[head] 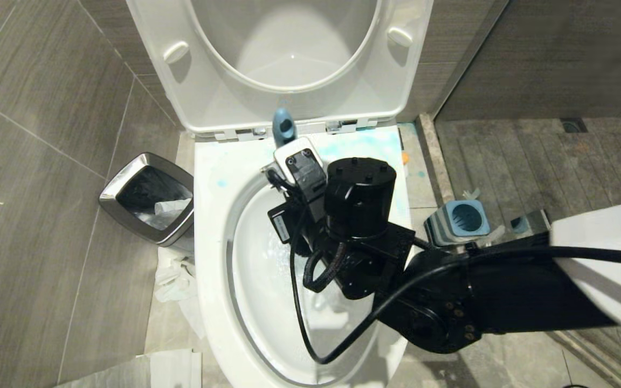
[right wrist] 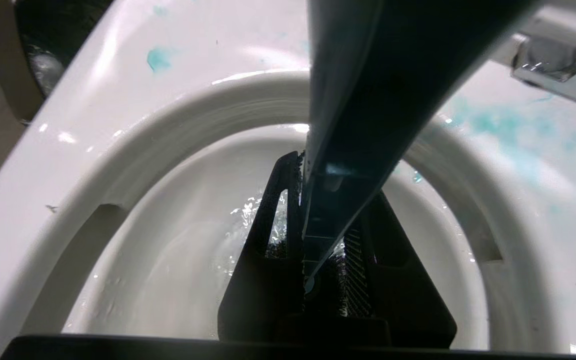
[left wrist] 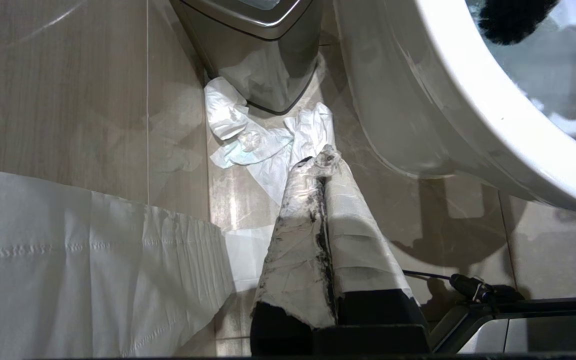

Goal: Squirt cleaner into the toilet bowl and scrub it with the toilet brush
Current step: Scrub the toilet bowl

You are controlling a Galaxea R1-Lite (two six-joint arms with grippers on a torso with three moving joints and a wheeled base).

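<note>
Judging by the blue smears on the toilet bowl [head: 211, 226] rim, the squirting looks done and scrubbing is underway: the right gripper [right wrist: 318, 250] jaws clamp the toilet brush [right wrist: 368, 100], head down in the basin, while the left gripper [left wrist: 324, 165], closed, hangs by the floor

**No readable text**

No words, brand names, numbers or signs can be read in any of the three views. A small white sticker [head: 280, 229] on the black arm, near the centre of the head view, carries marks too small to make out.
</note>
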